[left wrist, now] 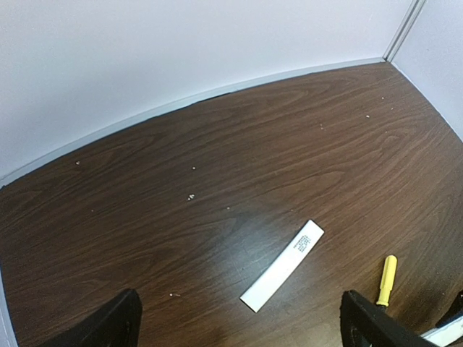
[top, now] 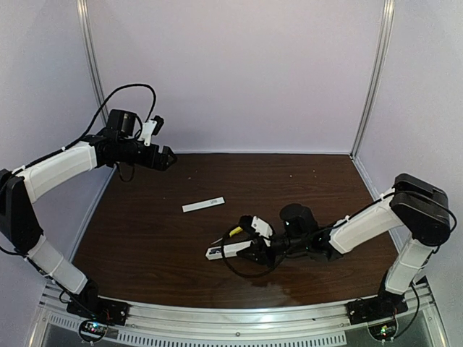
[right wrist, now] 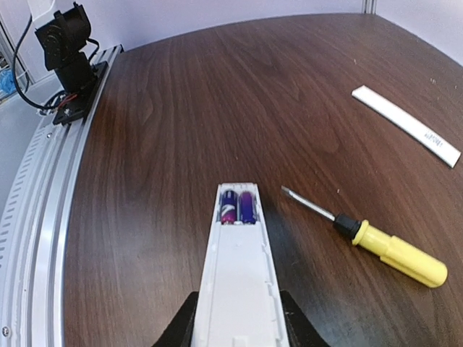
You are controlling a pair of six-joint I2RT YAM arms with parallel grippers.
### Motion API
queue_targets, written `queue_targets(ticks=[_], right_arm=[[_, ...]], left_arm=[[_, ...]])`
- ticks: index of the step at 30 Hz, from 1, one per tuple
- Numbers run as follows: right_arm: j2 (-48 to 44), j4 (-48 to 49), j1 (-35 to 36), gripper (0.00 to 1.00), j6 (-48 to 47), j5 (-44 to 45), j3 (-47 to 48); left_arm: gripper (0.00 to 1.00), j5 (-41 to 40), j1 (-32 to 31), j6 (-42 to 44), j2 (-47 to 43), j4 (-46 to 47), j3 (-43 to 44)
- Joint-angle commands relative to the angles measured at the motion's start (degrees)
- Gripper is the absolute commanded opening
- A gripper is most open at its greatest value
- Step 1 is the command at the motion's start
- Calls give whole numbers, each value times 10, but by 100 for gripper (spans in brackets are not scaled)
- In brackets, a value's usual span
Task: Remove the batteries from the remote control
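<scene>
Top external view showed the right claw (top: 253, 249) low over the near middle of the table (top: 145, 238), clamped on the remote control (top: 224, 251), whose long axis ran leftward out of the jaws. The left claw (top: 165, 157) hung raised at the far left, well apart, so the right arm was much the nearer.

Left wrist view showed that claw's fingers (left wrist: 108, 325) spread wide with nothing between them. The cover strip (left wrist: 283, 265) lay below, with the screwdriver (left wrist: 387, 280) right of it and nearer.

Right wrist view had the remote control running straight ahead from the grip. The 2 batteries (right wrist: 237, 206) sat side by side in the open compartment at its tip, out past the grip. Freeing them would probably need the left claw or the screwdriver, which lay just beside the remote on its far side.
</scene>
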Motion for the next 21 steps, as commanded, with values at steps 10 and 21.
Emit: queue_targets(ticks=[10,21], right_arm=[[28,-117,4,34,-7,21,-7],[29,-160,3,35,-22,41,8]], left_arm=[[98,8,-2,6,-7,19,-1],[98,20,-2,12,-10,16,-1]])
